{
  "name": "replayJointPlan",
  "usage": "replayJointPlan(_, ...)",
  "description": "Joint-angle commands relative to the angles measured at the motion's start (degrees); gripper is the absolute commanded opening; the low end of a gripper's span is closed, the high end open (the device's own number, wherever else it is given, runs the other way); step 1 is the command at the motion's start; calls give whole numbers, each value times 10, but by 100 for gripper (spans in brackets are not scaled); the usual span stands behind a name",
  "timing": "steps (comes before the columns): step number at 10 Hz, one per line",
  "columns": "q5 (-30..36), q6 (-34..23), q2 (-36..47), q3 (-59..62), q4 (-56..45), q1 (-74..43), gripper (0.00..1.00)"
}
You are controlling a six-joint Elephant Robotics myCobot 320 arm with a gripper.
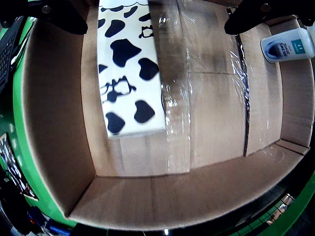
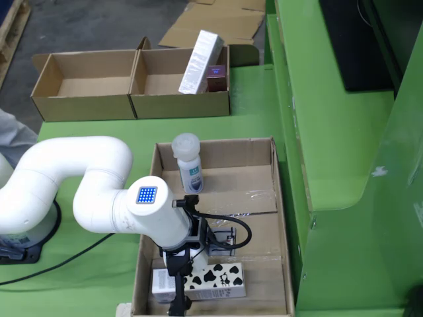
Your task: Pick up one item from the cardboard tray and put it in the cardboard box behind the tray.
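A cow-patterned carton (image 1: 130, 73) lies flat in the cardboard tray (image 1: 54, 123); in the fixed view the carton (image 2: 215, 277) is at the tray's near end. A white bottle (image 1: 288, 45) lies at the top right of the wrist view; in the fixed view the bottle (image 2: 188, 168) is at the tray's far end. My gripper (image 1: 157, 14) hangs above the tray with its dark fingers (image 1: 64, 14) spread wide, open and empty. In the fixed view the gripper (image 2: 177, 274) is over the carton's left end.
Two cardboard boxes stand behind the tray (image 2: 281, 198). The left box (image 2: 82, 109) holds nothing I can see. The right box (image 2: 182, 105) holds a tall white carton (image 2: 200, 53) and a dark red item (image 2: 215, 78). A green wall (image 2: 330, 132) runs along the right.
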Motion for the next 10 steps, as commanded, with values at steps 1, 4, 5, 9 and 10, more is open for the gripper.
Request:
replayJointPlan(1,3,1,73,-155,99,0,100)
replayJointPlan(4,1,3,123,-315,208,6,100)
replayJointPlan(5,0,4,120,-318,212,7,100)
replayJointPlan(9,-4,12,99,-292,196,10,100)
replayJointPlan(10,-4,12,99,-292,196,10,100)
